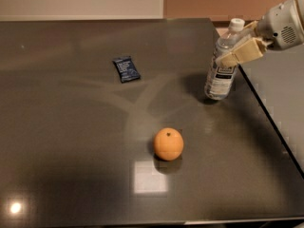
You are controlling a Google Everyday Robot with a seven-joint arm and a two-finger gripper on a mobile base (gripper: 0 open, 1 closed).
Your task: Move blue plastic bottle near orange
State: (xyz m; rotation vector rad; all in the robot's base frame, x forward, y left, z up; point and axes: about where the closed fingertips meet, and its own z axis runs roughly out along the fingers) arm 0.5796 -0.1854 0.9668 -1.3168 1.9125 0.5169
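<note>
The blue plastic bottle [220, 72] is clear with a white cap and a white-and-dark label. It leans with its cap to the right, near the right edge of the dark table [71, 165]. My gripper [239, 52] comes in from the upper right, its beige fingers [247, 42] shut around the bottle's upper body. The orange [168, 144] sits on the table to the lower left of the bottle, well apart from it.
A small dark blue snack packet [126, 69] lies flat left of the bottle, toward the back. The table's right edge [270, 120] runs diagonally just right of the bottle. A bright light reflection [149, 176] shows in front of the orange.
</note>
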